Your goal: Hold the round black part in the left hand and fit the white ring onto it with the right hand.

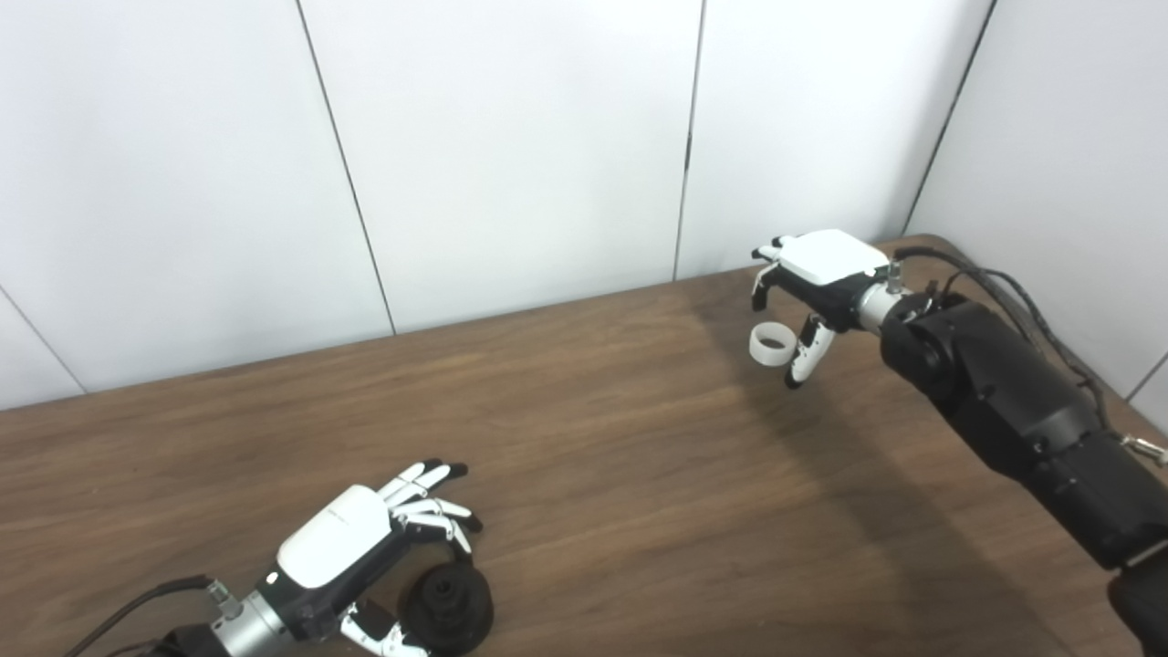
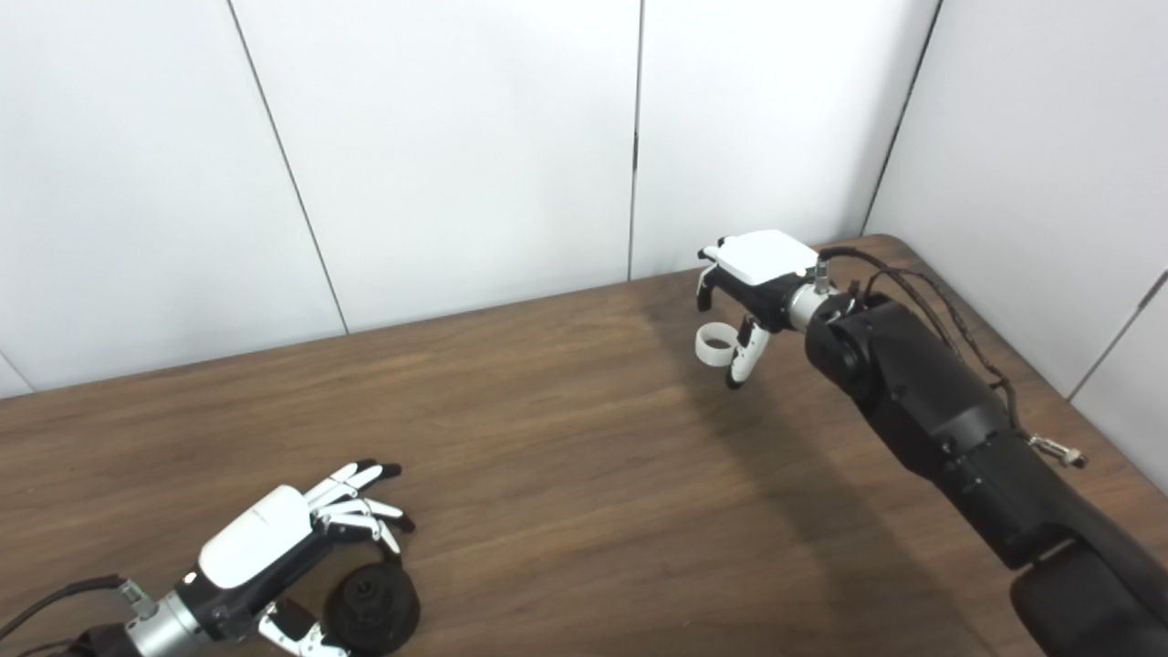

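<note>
A: How far along are we?

B: Partway. The round black part (image 1: 449,606) is held over the worktop (image 1: 584,474) at its near edge. The left hand (image 1: 351,547) holds it between thumb and fingers.

A: And the white ring (image 1: 771,345)?

B: Far across the worktop from the black part, between the right hand's (image 1: 815,287) thumb and fingers. I can't tell whether it's gripped. Fitting remains.

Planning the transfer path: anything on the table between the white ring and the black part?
Nothing: bare wooden table between white ring and black part, in both eye views.
</note>
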